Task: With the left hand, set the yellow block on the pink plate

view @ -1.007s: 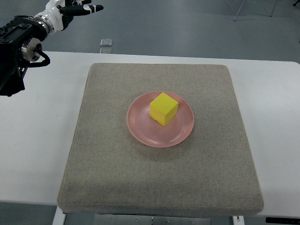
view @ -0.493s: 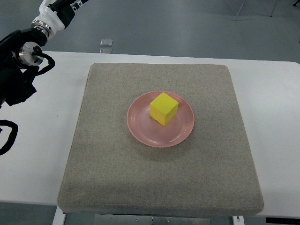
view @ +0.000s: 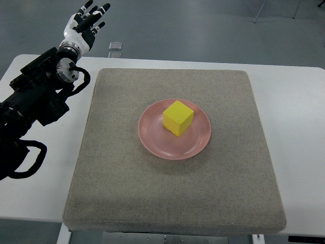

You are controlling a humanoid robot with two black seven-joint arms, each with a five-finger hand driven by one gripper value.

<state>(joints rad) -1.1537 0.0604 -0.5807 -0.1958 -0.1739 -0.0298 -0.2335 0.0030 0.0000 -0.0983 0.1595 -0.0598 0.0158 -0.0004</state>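
A yellow block sits on the pink plate in the middle of the grey mat. My left hand is at the upper left, beyond the table's far edge, well away from the plate. Its fingers are spread and hold nothing. The black left arm lies over the table's left side. The right arm is out of view.
The mat lies on a white table. A small clear object lies on the floor beyond the table's far edge, near the left hand.
The left arm has swung further into view over the table's left side and the hand now shows with fingers spread. The block and plate have not moved.
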